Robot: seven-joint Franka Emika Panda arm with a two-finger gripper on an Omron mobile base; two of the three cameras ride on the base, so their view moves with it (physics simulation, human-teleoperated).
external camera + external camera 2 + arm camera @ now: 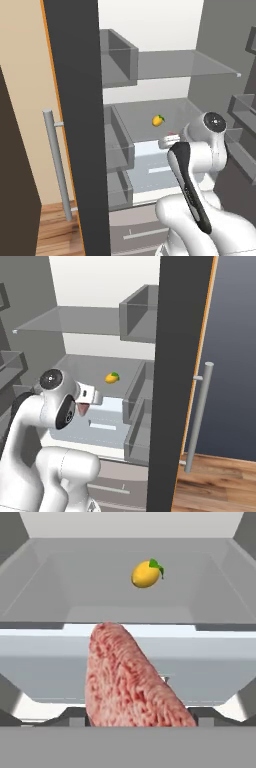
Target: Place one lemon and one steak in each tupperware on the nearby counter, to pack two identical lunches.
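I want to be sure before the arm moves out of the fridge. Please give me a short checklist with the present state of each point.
1. Steak at the gripper: ok, it rises from between the fingers in the hand view.
2. Grip secure: cannot tell, fingertips hidden.
3. Lemon apart from the steak: ok, it lies further back on the shelf.
4. Fridge door open: ok.
5. Tupperware ready: cannot tell.
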